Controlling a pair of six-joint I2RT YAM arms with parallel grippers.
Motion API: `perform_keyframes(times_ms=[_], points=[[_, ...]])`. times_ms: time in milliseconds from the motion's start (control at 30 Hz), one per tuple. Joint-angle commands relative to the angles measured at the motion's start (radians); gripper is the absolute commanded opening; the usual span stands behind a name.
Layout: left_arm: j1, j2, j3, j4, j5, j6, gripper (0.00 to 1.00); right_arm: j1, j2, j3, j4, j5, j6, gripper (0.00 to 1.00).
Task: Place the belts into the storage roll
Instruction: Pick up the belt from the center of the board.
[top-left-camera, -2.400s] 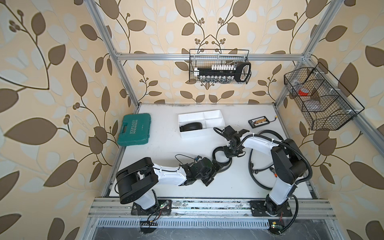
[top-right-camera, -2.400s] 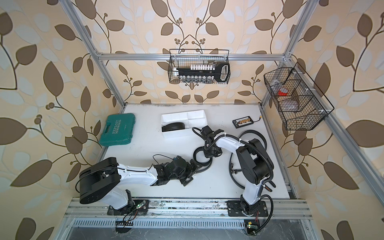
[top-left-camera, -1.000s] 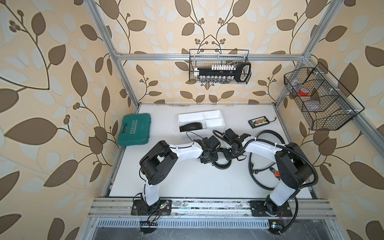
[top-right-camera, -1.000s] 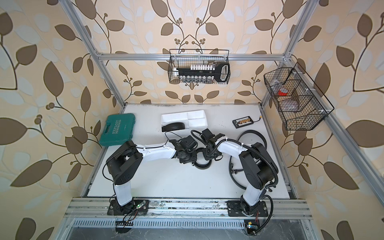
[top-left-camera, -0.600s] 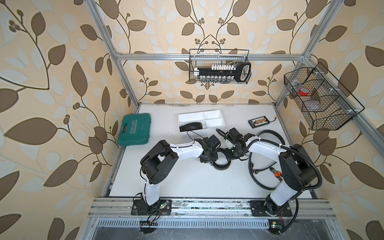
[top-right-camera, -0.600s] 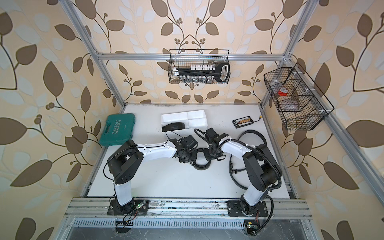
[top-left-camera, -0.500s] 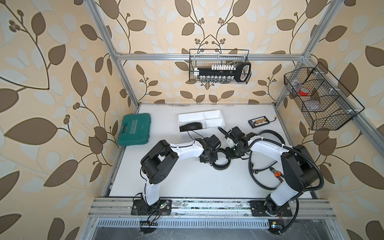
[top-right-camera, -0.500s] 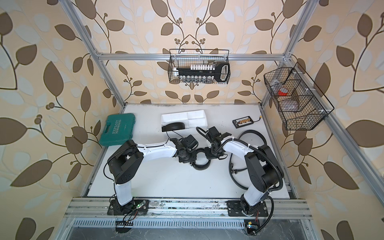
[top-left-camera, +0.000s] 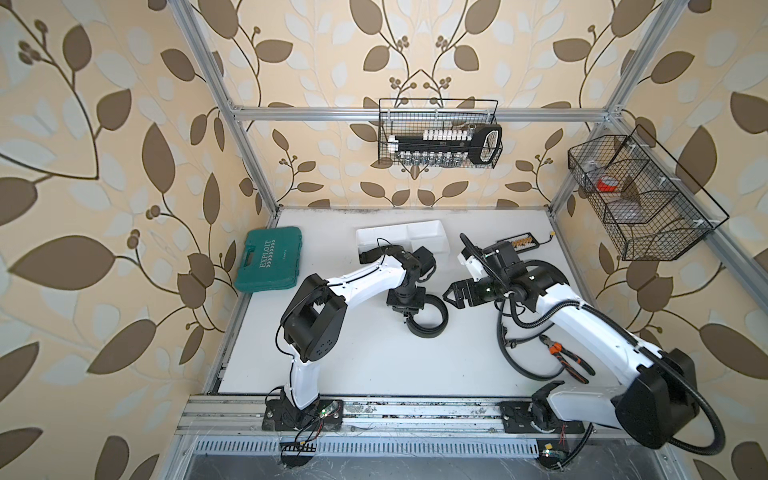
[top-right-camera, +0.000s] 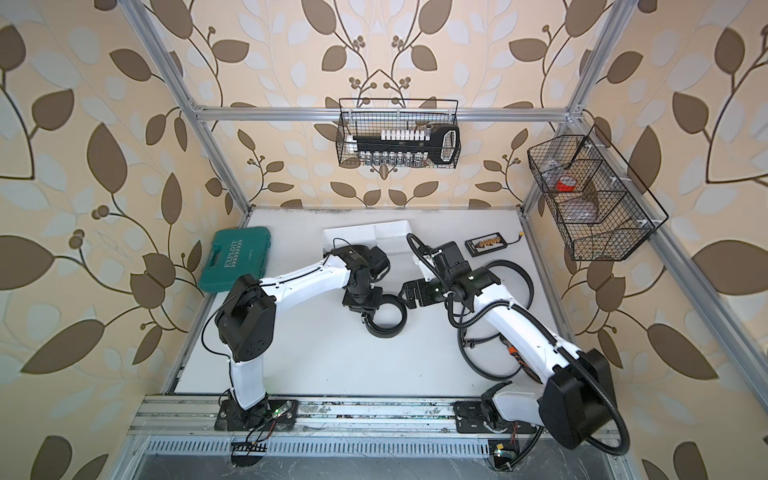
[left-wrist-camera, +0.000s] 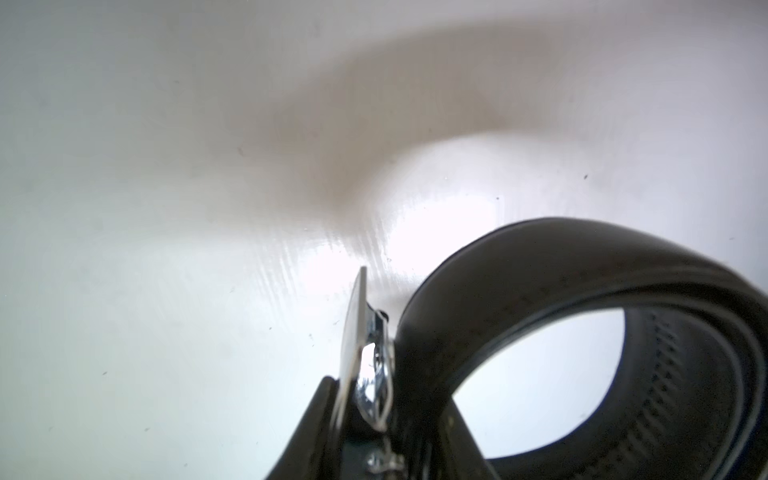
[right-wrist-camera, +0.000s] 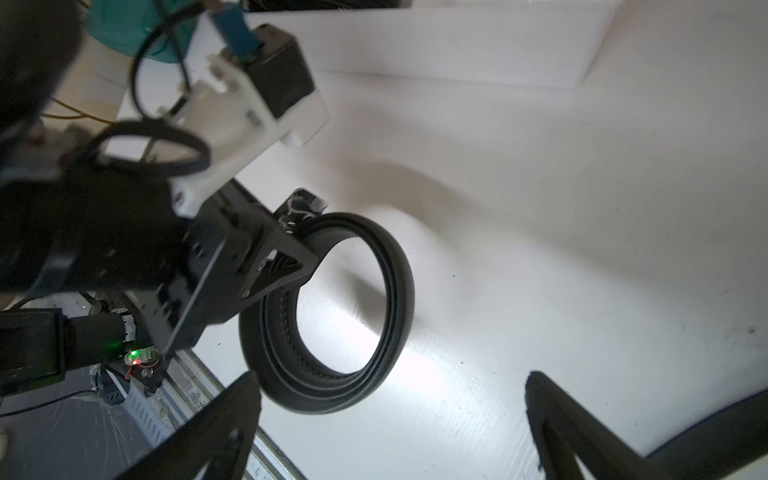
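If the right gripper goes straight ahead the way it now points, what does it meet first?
Probably the coiled belt, held at its buckle end by the left gripper; it lies just ahead of the open right gripper, though height is unclear.

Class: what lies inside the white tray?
The white tray's far compartments look bare. The left arm covers its near side; only a black sliver shows there, too little to name.

White link shells (top-left-camera: 590, 328), black joint housings (top-left-camera: 313, 322), black left gripper (top-left-camera: 408, 320) and right gripper (top-left-camera: 451, 296), ribbed black hose (top-left-camera: 536, 325), green base light (top-left-camera: 323, 412).
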Motion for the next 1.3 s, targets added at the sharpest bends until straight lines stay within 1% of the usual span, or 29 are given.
perform_keyframes(times_ms=[0, 100, 200, 267, 367, 400, 467, 533, 800, 1000, 1167, 1267], points=[[0.037, 0.036, 0.119, -0.259, 0.061, 0.137, 0.00, 0.117, -0.069, 0.025, -0.096, 0.180, -0.053, 0.99], [0.047, 0.057, 0.186, -0.346, 0.060, 0.165, 0.00, 0.289, -0.127, 0.048, -0.129, 0.331, -0.079, 0.99], [0.051, 0.082, 0.228, -0.405, 0.080, 0.170, 0.00, 0.493, -0.115, 0.103, -0.164, 0.477, -0.126, 0.99], [0.052, 0.098, 0.251, -0.435, 0.093, 0.169, 0.00, 0.622, -0.050, 0.152, -0.207, 0.579, -0.170, 0.99], [0.051, 0.118, 0.274, -0.464, 0.113, 0.167, 0.00, 0.744, 0.088, 0.222, -0.277, 0.680, -0.223, 0.96], [0.051, 0.122, 0.276, -0.468, 0.124, 0.165, 0.00, 0.767, 0.129, 0.243, -0.299, 0.708, -0.227, 0.95], [0.053, 0.128, 0.278, -0.474, 0.147, 0.162, 0.00, 0.798, 0.225, 0.291, -0.359, 0.761, -0.228, 0.93], [0.053, 0.132, 0.280, -0.479, 0.184, 0.162, 0.00, 0.814, 0.283, 0.307, -0.373, 0.801, -0.243, 0.91], [0.074, 0.146, 0.227, -0.453, 0.301, 0.160, 0.00, 0.821, 0.411, 0.334, -0.367, 0.888, -0.272, 0.86], [0.084, 0.140, 0.176, -0.412, 0.387, 0.170, 0.00, 0.821, 0.478, 0.330, -0.358, 0.992, -0.264, 0.82], [0.101, 0.138, 0.164, -0.404, 0.429, 0.187, 0.00, 0.824, 0.497, 0.308, -0.347, 1.019, -0.286, 0.80], [0.105, 0.142, 0.155, -0.407, 0.440, 0.201, 0.00, 0.826, 0.500, 0.286, -0.340, 1.041, -0.295, 0.77]])
